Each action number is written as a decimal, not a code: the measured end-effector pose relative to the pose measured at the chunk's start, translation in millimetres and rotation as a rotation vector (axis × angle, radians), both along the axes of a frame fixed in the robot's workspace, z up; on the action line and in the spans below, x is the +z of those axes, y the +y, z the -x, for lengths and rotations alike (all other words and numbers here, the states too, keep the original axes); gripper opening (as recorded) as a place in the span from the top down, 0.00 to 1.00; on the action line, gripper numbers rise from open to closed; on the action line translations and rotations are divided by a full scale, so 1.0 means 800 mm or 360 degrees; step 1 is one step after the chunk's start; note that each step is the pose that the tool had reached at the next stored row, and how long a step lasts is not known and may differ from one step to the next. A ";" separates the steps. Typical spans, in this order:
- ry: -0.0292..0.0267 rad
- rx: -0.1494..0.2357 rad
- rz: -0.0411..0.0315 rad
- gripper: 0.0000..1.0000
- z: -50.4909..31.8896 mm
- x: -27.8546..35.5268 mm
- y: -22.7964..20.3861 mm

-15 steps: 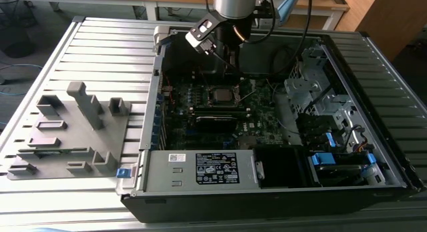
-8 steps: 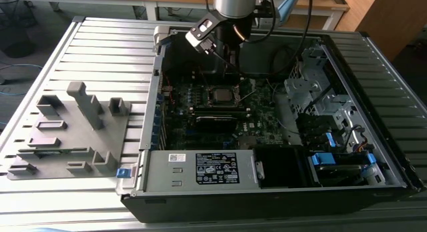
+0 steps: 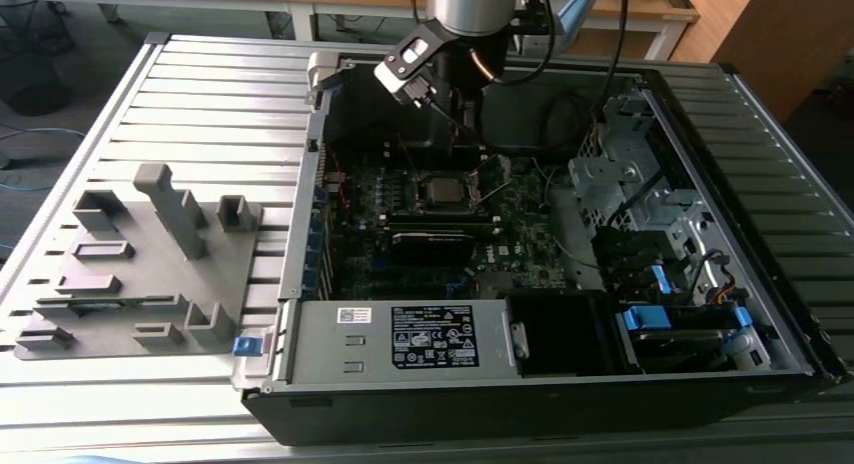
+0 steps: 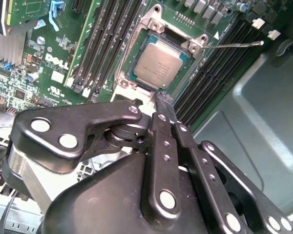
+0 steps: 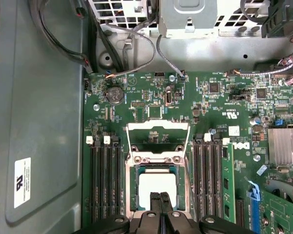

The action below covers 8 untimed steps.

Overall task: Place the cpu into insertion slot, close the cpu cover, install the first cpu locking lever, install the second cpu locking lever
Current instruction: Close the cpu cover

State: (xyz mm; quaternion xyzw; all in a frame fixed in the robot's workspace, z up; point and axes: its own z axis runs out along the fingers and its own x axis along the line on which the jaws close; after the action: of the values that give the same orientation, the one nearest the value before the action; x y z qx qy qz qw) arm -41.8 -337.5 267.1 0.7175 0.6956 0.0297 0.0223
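Observation:
The cpu, a small square chip with a dull silver top, lies flat in its socket on the green motherboard; the second wrist view shows the cpu too. The cpu cover, a silvery frame with a square opening, is swung open on the socket's far side. One thin wire locking lever sticks out free beside the socket. My gripper hovers just over the chip's near edge, its two black fingers pressed together with nothing between them. In the exterior view my gripper hangs above the socket.
Black memory slots flank the socket on both sides. The open computer case holds a power supply, cables and drive bays. A grey fixture stands on the slatted table at the exterior view's left.

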 end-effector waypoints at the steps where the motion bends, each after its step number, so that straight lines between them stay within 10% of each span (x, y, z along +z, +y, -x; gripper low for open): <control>1: 0.00000 0.0000 0.0000 0.89 -0.002 0.0000 0.0000; 8: 0.00000 0.0000 0.0000 0.89 -0.012 -0.0001 0.0000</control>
State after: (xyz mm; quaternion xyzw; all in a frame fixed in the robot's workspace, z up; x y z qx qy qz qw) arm -32.0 -337.5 267.1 0.7175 0.6956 0.0297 0.0223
